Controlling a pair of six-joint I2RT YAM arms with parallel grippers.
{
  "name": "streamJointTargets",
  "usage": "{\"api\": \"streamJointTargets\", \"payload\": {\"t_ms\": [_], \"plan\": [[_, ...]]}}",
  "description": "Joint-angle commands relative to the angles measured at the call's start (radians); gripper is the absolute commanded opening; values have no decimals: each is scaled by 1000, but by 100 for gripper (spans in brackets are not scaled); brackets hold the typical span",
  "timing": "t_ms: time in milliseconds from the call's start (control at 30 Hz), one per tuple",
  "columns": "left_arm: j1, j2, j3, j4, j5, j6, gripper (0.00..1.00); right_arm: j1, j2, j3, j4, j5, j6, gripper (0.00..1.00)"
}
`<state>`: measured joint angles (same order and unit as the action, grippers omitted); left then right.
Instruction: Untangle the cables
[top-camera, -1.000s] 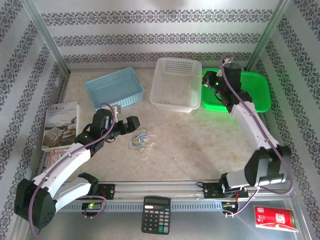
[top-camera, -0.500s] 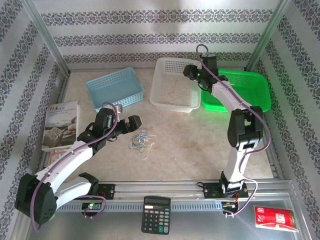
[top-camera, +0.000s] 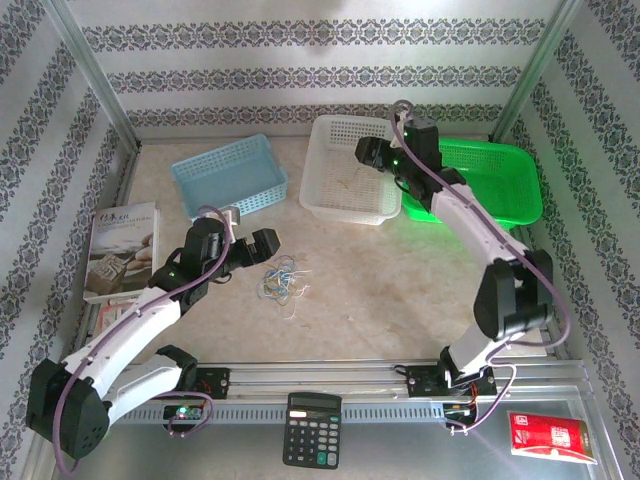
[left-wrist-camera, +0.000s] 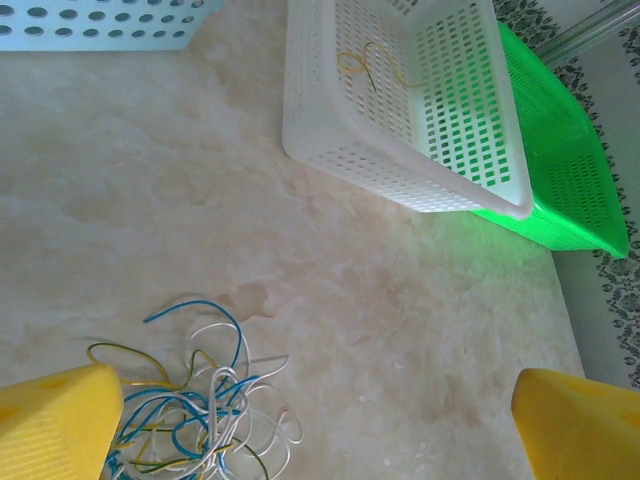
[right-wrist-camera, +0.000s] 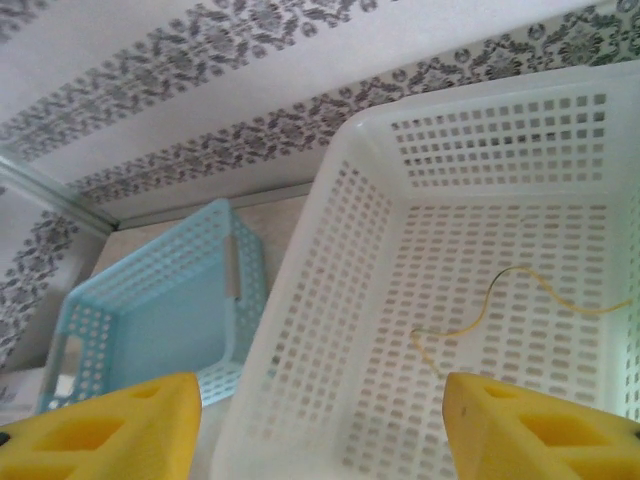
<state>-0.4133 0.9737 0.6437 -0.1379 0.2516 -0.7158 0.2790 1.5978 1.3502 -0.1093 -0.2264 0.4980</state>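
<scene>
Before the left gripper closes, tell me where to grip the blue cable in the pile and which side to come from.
Take the blue cable at the free arc leaving the pile's far edge, where it lies alone on the table. Come straight down, pinching across the strand. Deeper in, it crosses white and yellowish wires, so a grip there would probably catch several.

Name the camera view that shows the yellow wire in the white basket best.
Right wrist: the yellow wire lies large and clear on the white basket floor. Left wrist shows it small, far off; top external, a faint trace.
</scene>
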Motion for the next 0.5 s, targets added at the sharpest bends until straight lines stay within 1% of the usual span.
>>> {"api": "streamJointTargets", "payload": {"t_ms": [0, 133, 300, 467], "plan": [[-14, -25, 0, -59, -24, 2, 100, 79, -93, -81, 25, -9, -10, 65], [-13, -54, -30, -62, -25, -15, 100, 183, -193, -197, 19, 48, -12, 65], [-13, -99, -80, -78, -30, -35, 100, 328, -296, -371, 31, 133, 30, 65], [-14, -119, -98, -103, -14, -40, 100, 481, -341, -523, 32, 239, 79, 65]]}}
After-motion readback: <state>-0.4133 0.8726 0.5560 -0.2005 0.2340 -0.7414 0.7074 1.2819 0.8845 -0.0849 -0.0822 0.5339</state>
